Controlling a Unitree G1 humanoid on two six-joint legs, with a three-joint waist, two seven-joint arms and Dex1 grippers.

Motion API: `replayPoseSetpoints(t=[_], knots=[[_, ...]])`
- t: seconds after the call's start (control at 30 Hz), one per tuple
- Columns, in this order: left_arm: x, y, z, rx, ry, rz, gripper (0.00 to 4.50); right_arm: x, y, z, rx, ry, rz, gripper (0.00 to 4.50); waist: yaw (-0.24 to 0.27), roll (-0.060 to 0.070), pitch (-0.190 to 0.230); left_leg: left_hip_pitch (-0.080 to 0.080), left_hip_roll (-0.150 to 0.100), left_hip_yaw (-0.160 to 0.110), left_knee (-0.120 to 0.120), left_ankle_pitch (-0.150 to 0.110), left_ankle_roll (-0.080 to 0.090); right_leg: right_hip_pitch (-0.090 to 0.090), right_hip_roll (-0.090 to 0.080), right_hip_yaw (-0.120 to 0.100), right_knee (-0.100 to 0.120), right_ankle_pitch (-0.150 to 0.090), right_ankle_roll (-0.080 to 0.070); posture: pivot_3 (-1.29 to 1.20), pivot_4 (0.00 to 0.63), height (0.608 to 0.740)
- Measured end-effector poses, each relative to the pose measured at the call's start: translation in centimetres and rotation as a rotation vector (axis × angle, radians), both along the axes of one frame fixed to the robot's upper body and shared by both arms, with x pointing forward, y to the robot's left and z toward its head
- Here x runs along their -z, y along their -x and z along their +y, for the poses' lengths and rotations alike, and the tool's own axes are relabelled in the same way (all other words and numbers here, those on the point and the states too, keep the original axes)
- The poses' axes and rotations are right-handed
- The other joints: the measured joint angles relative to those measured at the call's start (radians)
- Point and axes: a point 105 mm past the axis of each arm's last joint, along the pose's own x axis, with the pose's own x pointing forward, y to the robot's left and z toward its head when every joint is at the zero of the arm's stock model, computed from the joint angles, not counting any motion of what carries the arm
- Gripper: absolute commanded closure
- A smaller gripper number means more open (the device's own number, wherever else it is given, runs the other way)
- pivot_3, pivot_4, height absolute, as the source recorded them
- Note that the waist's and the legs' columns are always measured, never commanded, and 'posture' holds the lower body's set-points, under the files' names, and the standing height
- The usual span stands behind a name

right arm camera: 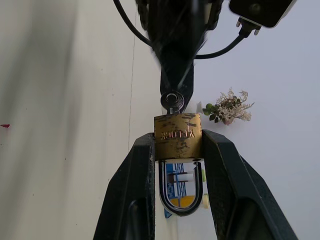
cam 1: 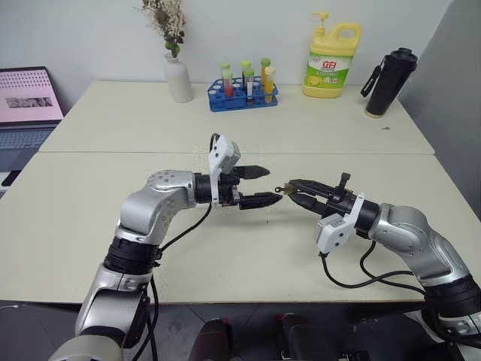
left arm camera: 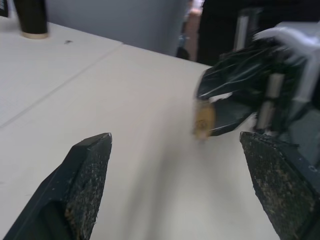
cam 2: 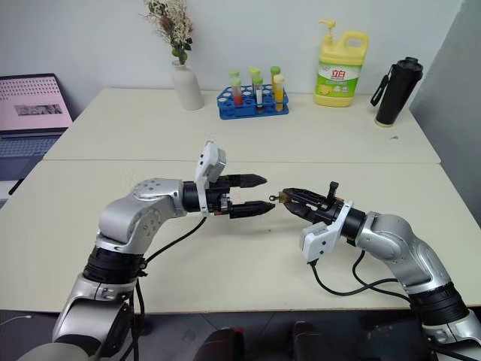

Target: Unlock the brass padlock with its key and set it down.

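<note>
My right gripper [right arm camera: 177, 150] clamps the padlock [right arm camera: 177, 136] by its small, hard, slick body (key [right arm camera: 172, 101] inserted), left gripper [cam 1: 263, 186] gaping empty beside it.

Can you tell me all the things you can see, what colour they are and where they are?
Padlock: one, brass, held above the near table.
Key: one, silvery, in the padlock's bottom.
Tables: two, cream, pushed together.
Vase: one, white, dried flowers, far table.
Tube rack: one, blue, coloured tubes, far table.
Soap bottle: one, yellow, far table.
Flask: one, black, far right.
Laptop: one, pink screen, far left.
Left tool: black, open, next to the key.
Right tool: black, gripping the padlock.
</note>
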Motion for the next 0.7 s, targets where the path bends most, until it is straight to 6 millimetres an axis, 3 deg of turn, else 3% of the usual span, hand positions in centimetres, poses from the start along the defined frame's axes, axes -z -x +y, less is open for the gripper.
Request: replayPoseSetpoints(t=[0.1,0.43,0.53,0.7], knots=[[-0.4,1.3,-0.4,0.06,-0.001,0.033,0.39,0.0,0.0,0.0,0.0,0.001,0.0,3.57,0.0,0.0,0.0,0.0,0.0,0.0,0.0,0.0,0.0,0.0,0.0,0.0,0.0,0.0,0.0,0.0,0.15,0.74],[0.2,0.1,-1.6,-0.005,-0.019,0.007,0.39,0.0,0.0,0.1,-0.006,-0.003,0.001,3.57,0.001,0.0,0.0,0.0,0.0,0.0,0.001,0.0,0.0,0.0,0.0,0.0,0.0,0.0,-0.001,0.0,0.15,0.74],[0.0,-0.1,-1.9,-0.01,-0.015,0.001,0.97,0.0,0.1,0.2,-0.007,-0.003,0.0,3.57,0.001,0.0,0.0,0.0,0.0,0.0,0.0,0.0,0.0,0.0,0.0,0.0,0.0,0.0,-0.001,0.0,0.15,0.74],[-0.1,-0.3,-2.0,-0.009,-0.012,0.004,2.63,-0.1,0.1,0.3,-0.015,-0.001,-0.007,3.57,0.0,0.0,0.0,0.0,0.0,0.0,0.0,0.0,0.0,0.0,0.0,0.0,0.0,0.0,0.0,0.0,0.15,0.74]])
